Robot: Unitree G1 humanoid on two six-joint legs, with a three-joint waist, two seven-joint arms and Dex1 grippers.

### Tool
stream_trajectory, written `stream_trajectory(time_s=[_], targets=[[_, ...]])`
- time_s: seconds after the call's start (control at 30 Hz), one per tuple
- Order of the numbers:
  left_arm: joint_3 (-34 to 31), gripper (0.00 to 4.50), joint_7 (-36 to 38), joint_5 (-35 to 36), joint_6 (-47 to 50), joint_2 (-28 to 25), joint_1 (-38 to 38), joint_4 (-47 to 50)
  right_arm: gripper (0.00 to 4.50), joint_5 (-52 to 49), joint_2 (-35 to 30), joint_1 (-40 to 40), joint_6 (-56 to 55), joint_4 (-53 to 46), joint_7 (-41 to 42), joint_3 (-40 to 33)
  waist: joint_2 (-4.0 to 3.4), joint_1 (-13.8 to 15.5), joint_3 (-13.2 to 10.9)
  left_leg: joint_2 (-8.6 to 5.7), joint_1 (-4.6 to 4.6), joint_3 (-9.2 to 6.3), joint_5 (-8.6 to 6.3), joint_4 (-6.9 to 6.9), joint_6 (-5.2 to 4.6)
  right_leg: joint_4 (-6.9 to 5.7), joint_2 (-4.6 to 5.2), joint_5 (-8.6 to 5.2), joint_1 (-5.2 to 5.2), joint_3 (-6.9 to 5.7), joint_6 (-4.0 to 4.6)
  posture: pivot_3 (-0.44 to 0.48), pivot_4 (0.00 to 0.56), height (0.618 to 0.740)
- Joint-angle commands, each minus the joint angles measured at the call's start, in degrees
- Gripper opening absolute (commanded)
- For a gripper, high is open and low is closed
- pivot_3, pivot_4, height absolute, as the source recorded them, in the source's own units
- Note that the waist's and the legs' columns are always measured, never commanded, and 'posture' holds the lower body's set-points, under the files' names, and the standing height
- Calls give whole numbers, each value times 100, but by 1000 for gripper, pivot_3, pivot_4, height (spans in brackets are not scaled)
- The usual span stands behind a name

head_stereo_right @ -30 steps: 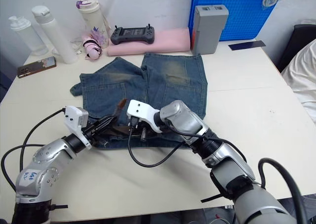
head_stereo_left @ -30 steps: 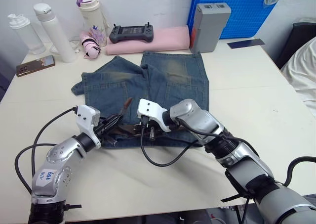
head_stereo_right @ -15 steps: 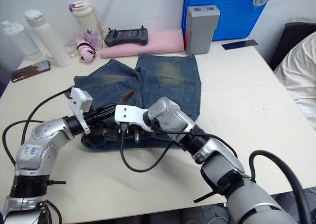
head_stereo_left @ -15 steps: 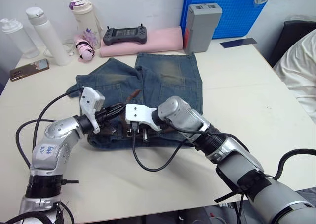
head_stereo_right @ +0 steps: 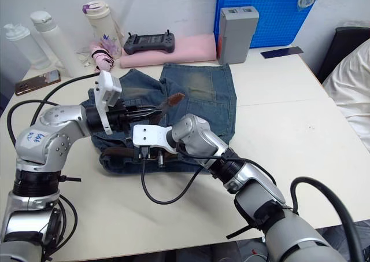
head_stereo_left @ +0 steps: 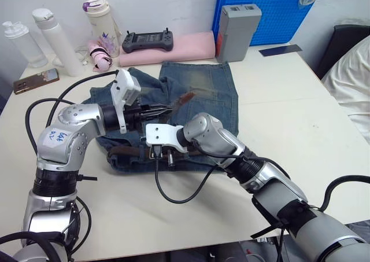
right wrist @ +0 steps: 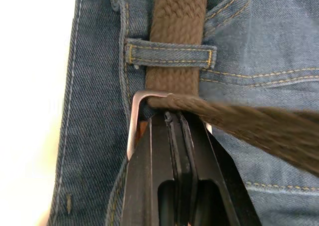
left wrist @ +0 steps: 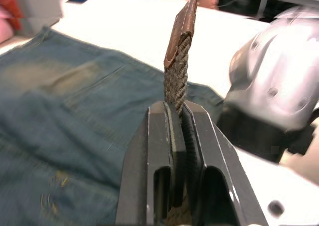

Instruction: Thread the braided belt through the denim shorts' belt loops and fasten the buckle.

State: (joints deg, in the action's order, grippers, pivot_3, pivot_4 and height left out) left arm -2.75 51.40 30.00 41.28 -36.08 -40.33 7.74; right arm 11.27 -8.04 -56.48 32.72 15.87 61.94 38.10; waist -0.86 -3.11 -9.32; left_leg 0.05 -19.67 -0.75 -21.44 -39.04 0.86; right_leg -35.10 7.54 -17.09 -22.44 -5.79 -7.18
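The braided belt (right wrist: 177, 81) lies along the waistband of the denim shorts (head_stereo_left: 202, 94) in the middle of the frame, passing under one of the belt loops (right wrist: 172, 54) just beyond the buckle (right wrist: 142, 116). Its free end runs back through the silvery frame and rises off the denim, the brown leather tip (head_stereo_left: 184, 98) hanging in the air above the shorts. The left hand (left wrist: 175, 113) is pressed together on the strap just below that tip. The right hand (right wrist: 172, 123) is pinched shut at the buckle, pressed against the waistband. The shorts lie flat on the white counter (head_stereo_left: 289, 100), waistband toward the lower edge of the frame, legs toward a pink roll (head_stereo_left: 167, 47) and a game controller (head_stereo_left: 147, 40) near the top.
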Motion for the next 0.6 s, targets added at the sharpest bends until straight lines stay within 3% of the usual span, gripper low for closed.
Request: stream_trajectory(time_s=[0.03,0.2,0.4,0.5,0.6], targets=[[-442,0,276,488,-426,17,-930,274,119,137,191,683,188,499,377,921,0,0,0,0,2,1,0,0,0,-1,0,0,0,1,0,0,150,739],[-337,0,481,309,-538,58,-1257,-129,119,217,186,741,157,447,439,918,-2,-13,1,-6,20,-2,0,13,0,-2,-1,0,1,6,1,0,150,739],[122,0,383,251,-580,728,-1641,-52,119,303,182,767,132,431,509,898,-1,10,1,-11,19,-7,0,8,0,0,2,-1,7,6,1,0,150,739],[417,0,342,118,-633,1054,-1547,69,119,341,198,778,130,425,508,911,-1,11,1,-10,19,-9,0,10,0,-1,1,-1,6,5,1,0,150,739],[435,0,274,-103,-724,1000,-1219,126,119,343,168,827,162,288,494,854,-1,14,1,-11,19,-9,0,9,0,0,2,-1,6,6,1,0,150,739]])
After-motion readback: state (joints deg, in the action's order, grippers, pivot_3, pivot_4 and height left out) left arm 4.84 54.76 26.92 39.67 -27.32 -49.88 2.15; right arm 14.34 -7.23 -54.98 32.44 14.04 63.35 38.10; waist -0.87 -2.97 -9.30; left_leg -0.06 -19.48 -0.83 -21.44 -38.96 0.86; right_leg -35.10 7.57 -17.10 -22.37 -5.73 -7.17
